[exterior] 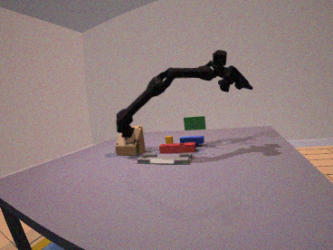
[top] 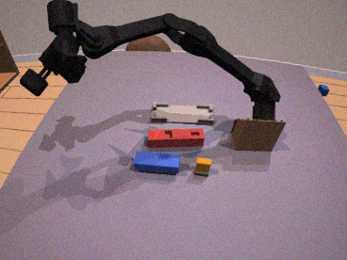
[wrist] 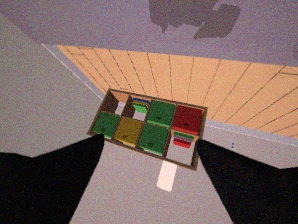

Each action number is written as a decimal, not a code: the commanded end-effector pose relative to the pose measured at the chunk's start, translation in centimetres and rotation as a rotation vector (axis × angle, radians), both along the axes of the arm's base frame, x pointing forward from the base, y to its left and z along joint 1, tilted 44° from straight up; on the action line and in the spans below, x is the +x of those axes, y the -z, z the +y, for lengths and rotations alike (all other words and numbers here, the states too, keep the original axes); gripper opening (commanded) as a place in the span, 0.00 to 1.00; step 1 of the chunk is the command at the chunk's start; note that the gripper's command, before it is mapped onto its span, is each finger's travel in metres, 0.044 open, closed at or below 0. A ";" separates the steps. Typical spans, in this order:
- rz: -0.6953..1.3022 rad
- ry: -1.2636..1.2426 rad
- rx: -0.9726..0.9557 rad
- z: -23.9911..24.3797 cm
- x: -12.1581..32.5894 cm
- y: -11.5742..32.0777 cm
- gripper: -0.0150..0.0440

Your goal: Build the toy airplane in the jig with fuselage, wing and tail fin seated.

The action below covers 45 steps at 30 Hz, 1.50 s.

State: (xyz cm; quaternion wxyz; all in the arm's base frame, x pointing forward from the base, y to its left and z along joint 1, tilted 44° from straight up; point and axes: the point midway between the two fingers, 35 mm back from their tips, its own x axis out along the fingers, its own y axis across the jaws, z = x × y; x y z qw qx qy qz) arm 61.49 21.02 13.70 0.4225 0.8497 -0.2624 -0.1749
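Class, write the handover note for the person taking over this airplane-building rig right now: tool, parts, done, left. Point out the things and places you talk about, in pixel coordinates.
Tool (top: 41, 81) (exterior: 237, 87) (wrist: 152, 141): open, holding nothing, raised well above the table.
Jig (top: 183, 114) (exterior: 164, 160): bare, beside the red fuselage (top: 176, 138) (exterior: 177, 148).
Blue wing (top: 156, 163) (exterior: 192, 140): on the fuselage's other side.
Orange tail fin (top: 204, 166) (exterior: 169, 139): beside the wing.
Done: nothing seated.
Left: seat fuselage, fit wing and tail fin, release, move clear.

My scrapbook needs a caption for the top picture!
A black robot arm stretches above a long red block, a blue block and a small orange block.
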 end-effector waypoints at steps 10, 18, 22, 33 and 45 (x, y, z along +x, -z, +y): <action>0.637 -0.195 -0.548 -1.1 -3.5 4.1 1.00; 1.216 -0.482 -1.027 -3.8 -10.1 7.9 1.00; 1.497 -0.672 -1.250 -5.8 -14.6 9.5 1.00; 2.234 -1.504 -1.765 -13.5 -30.8 11.1 1.00; 2.327 -1.707 -1.810 -15.0 -33.8 10.7 1.00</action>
